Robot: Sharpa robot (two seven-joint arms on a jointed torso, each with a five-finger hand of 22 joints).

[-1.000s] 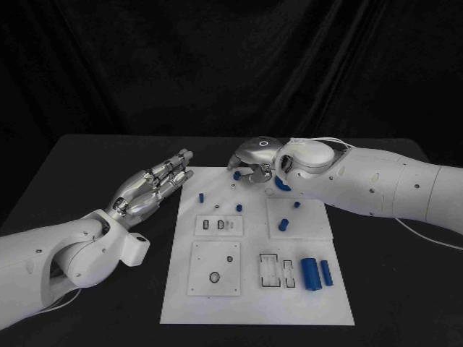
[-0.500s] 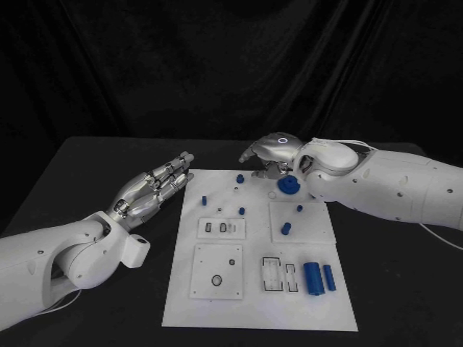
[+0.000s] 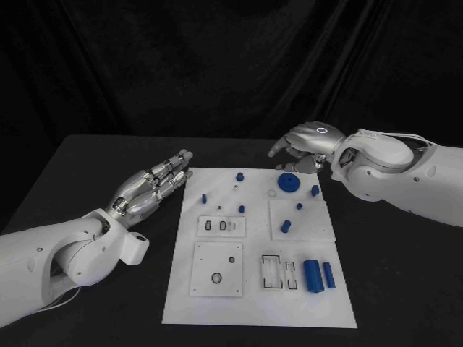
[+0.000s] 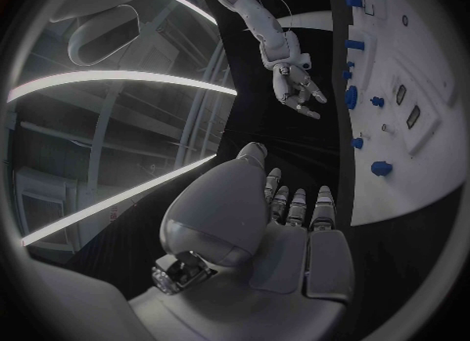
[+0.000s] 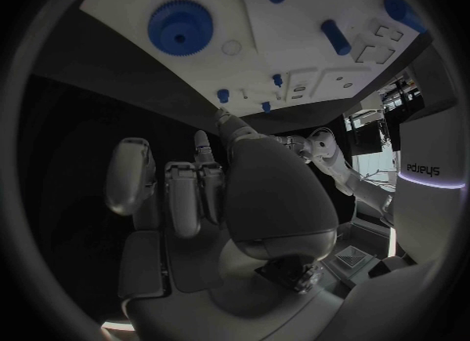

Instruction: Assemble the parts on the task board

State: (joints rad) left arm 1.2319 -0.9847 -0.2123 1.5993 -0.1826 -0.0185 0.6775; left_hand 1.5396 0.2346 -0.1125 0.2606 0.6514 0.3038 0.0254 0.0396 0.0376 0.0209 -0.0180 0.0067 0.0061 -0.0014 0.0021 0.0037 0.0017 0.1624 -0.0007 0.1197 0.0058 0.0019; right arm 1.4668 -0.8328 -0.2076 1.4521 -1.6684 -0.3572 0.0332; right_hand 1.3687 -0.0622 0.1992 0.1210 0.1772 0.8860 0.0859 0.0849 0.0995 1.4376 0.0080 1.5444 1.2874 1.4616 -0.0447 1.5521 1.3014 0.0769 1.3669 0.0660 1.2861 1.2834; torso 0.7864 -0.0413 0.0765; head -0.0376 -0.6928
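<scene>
- Task board (image 3: 255, 289): white plate, flat at mid-desk (image 3: 75, 181), black surface on all sides.
- Blue gear (image 3: 288, 182): flat on board's far end, toothed rim and centre hole plain in right wrist view (image 5: 180, 27); touched by nothing.
- Small blue pegs: upright near far edge (image 3: 240, 176), at left margin (image 3: 202, 196), beside gear at right margin (image 3: 315, 191).
- Further pegs (image 3: 298, 207) and (image 3: 285, 226) on raised square panel at mid-board.
- Two blue cylinders (image 3: 311, 275) lying side by side at near right, just beside outlined rectangular slots (image 3: 269, 272).
- Left hand (image 3: 153, 185): off board's left edge, above desk, fingers (image 3: 174, 168) released, straight and close together, pointing toward far end; grasping nothing. Same in left wrist view (image 4: 279, 215).
- Right hand (image 3: 307, 144): raised beyond board's far right corner, near gear but apart from it; fingers (image 3: 291, 165) loosely bent downward, nearly closed, grasping nothing. Right wrist view (image 5: 211, 192): fingers clear of board, no part between them.
</scene>
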